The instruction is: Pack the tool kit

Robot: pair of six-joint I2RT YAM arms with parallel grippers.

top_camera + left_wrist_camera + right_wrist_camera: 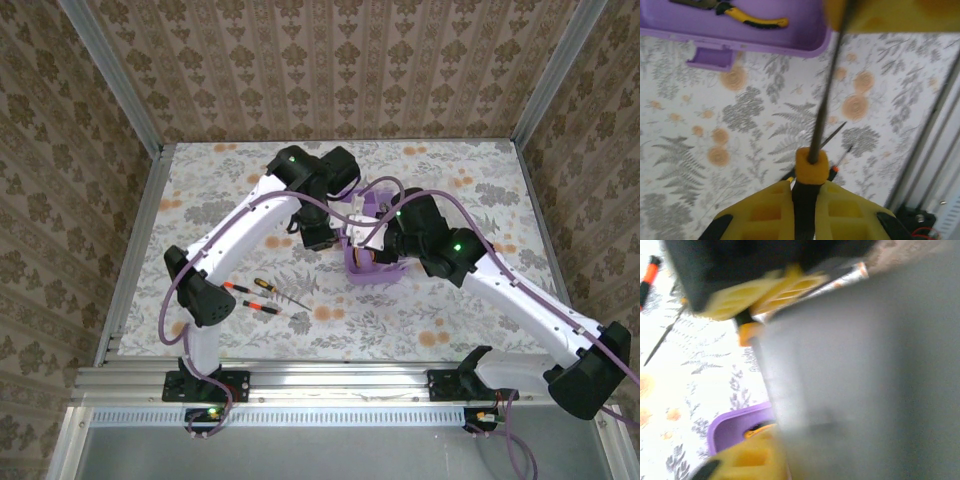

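Screwdrivers come first: a few loose screwdrivers (262, 295) lie on the counter (450, 330) at the near left, well apart from the box, so we judge those not yet packed. We cannot make out a wrench anywhere.

Moving right, the left gripper (807, 186) is clamped on the black handle of one screwdriver (811, 161), whose thin shaft points away from the wrist toward the purple box (740, 42). The tip is lost in blur near the box's corner, so we cannot say whether it is over the tray or beside it. We read this as the step in hand: passing that tool to the right gripper.

In the middle of the counter sits the box, open, with the yellow-handled pliers (752, 19) already lying inside. That much looks done.

Further right, the right gripper (375, 245) is at the box with its jaws together. Its wrist view is blurred, with a grey blur (865, 365) across it, probably the screwdriver's shaft; whether the gripper pinches that shaft we cannot tell.

By our estimate the task is early: one tool in, one on its way, the others and the closing of the lid to come.
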